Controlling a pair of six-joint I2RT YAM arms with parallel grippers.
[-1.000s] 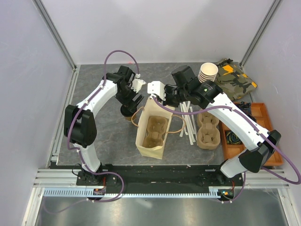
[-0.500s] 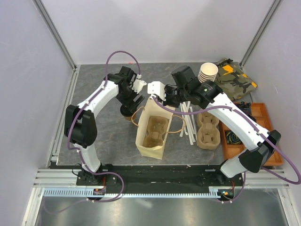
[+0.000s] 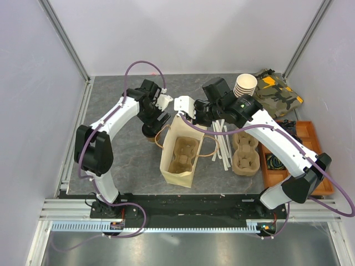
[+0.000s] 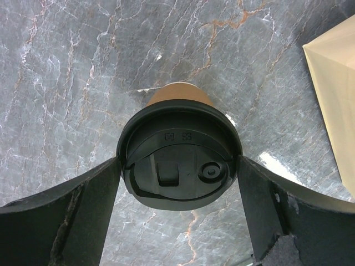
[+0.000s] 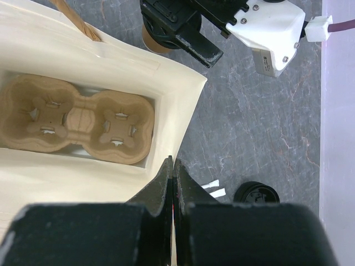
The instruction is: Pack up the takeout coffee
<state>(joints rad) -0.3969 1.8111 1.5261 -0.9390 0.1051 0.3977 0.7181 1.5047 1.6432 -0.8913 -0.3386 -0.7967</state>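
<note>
The takeout coffee (image 4: 178,160), a brown paper cup with a black lid, stands on the grey marbled table just left of the paper bag (image 3: 180,149); it also shows in the top view (image 3: 150,133). My left gripper (image 4: 179,163) straddles it from above, and both fingers (image 4: 94,194) touch the lid's sides. My right gripper (image 5: 173,166) is shut on the bag's far rim and holds the bag open. A two-cup pulp carrier (image 5: 77,119) lies inside the bag.
A stack of lidless cups (image 3: 245,85) and a camouflage pouch (image 3: 277,91) are at the back right. White stirrers (image 3: 222,141), a second pulp carrier (image 3: 245,152) and an orange tray (image 3: 291,160) lie right of the bag. A loose black lid (image 5: 256,195) lies behind the bag.
My left wrist has stayed in place over the cup. The right arm and the bag have not moved.
</note>
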